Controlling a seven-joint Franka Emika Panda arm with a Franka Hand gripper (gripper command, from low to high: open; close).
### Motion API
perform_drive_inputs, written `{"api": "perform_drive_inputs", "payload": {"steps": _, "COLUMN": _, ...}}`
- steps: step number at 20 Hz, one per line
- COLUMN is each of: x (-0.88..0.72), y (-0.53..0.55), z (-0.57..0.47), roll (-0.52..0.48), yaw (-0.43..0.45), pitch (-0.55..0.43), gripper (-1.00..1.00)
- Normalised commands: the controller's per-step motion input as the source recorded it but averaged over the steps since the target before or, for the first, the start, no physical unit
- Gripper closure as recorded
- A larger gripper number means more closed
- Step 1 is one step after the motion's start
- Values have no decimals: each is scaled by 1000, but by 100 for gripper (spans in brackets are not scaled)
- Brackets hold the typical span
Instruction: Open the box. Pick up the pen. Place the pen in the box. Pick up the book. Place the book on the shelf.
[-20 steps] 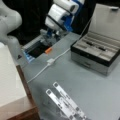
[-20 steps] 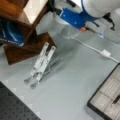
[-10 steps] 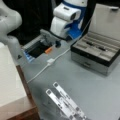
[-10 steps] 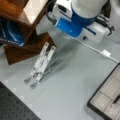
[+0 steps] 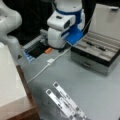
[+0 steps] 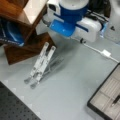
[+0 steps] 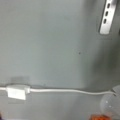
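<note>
The box [image 5: 96, 56] stands open at the right of a front view, lid up, and a dark pen [image 5: 93, 45] lies in its pale tray; its corner shows at the lower right of a front view [image 6: 106, 96] too. The cream book [image 5: 10, 80] rests on the reddish-brown shelf [image 5: 26, 92] at lower left. The arm's white and blue wrist [image 5: 63, 27] hangs over the grey table [image 5: 75, 80] at upper centre, left of the box. The gripper itself is hidden, so its opening cannot be told. A white cable [image 7: 62, 90] crosses the wrist view; a folding metal stand [image 6: 41, 62] lies nearby.
</note>
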Motion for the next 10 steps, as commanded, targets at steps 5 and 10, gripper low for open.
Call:
{"api": "perform_drive_inputs", "payload": {"steps": 5, "x": -239, "y": 21, "z": -142, "roll": 258, "yaw": -5, "pitch": -236, "gripper": -100}}
{"api": "perform_drive_inputs", "payload": {"steps": 10, "x": -188, "y": 36, "z": -220, "roll": 145, "yaw": 10, "pitch": -240, "gripper": -100}}
